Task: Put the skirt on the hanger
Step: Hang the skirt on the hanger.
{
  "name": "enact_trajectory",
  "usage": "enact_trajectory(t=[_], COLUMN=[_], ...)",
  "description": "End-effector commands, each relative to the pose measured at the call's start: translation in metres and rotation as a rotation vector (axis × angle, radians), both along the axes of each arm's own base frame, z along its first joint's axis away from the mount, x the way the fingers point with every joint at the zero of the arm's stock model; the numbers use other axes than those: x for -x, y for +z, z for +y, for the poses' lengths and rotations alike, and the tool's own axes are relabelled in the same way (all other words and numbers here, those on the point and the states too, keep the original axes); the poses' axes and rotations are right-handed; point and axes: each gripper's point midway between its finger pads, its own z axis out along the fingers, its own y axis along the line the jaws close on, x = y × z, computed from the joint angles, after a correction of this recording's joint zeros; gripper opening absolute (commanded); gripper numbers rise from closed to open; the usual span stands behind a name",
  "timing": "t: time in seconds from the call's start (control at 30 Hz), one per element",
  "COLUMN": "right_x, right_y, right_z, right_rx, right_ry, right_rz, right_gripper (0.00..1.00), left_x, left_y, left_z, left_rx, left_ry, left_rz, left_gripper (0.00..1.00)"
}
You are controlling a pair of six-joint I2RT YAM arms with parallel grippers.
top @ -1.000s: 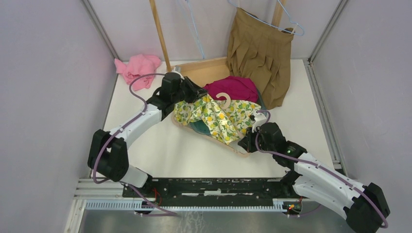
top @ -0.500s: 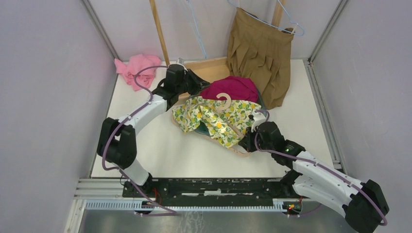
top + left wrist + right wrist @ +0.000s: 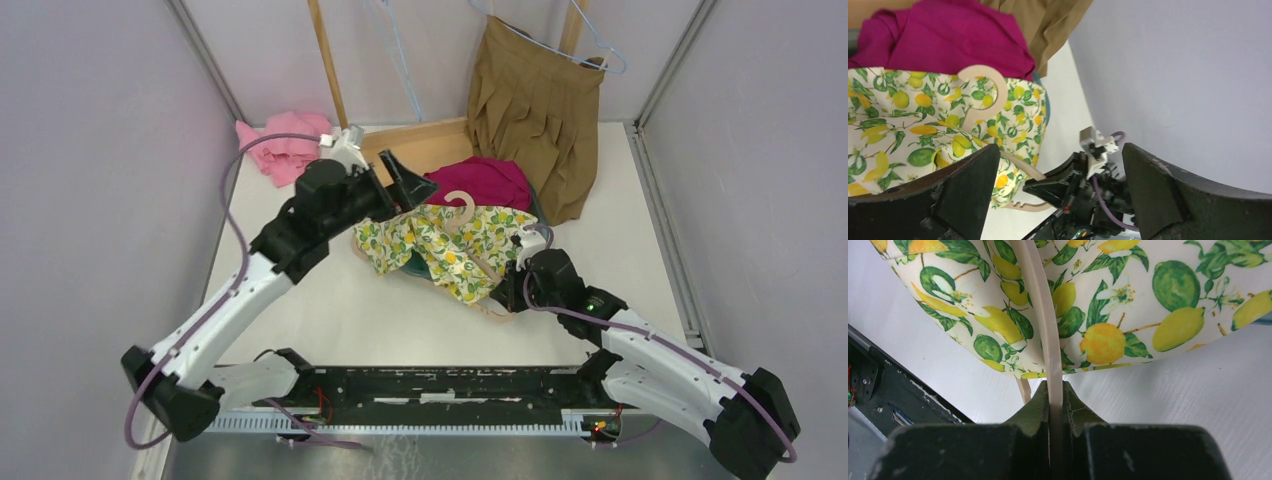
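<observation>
The lemon-print skirt lies draped over a pale wooden hanger, whose hook pokes out at its top edge. My right gripper is shut on the hanger's lower right end; in the right wrist view the hanger's bar runs from under the skirt straight into the closed gripper. My left gripper hovers open well above the skirt's upper left corner, holding nothing. From the left wrist, the gripper frames the skirt, the hook and the right arm.
A magenta garment lies behind the skirt. A brown pleated skirt hangs on a blue wire hanger at the back right. A pink cloth sits at the back left. A wooden rack base and pole stand behind.
My left gripper has let go of the skirt's upper left corner, opened wide and risen clear. The skirt has settled flatter over the hanger. The right gripper has held still.
</observation>
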Motion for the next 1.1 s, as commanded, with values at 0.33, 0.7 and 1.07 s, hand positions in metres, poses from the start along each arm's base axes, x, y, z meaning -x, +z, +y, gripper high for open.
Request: enact_trajectory(t=[0.33, 0.7, 1.07], right_x=[0.000, 0.000, -0.001], right_y=[-0.012, -0.008, -0.003], right_z=[-0.017, -0.017, -0.017], right_rx=[0.097, 0.089, 0.084], right_ry=[-0.043, -0.041, -0.041], right_rz=[0.029, 0.019, 0.002], right_gripper=[0.01, 0.01, 0.01], left_x=[0.082, 0.080, 0.068], left_y=[-0.086, -0.122, -0.143], left_z=[-0.061, -0.082, -0.075], left_rx=[0.001, -0.054, -0.172], left_ry=[-0.055, -0.034, 0.016], left_rz=[0.352, 0.355, 0.340], left_gripper=[0.99, 0.79, 0.72])
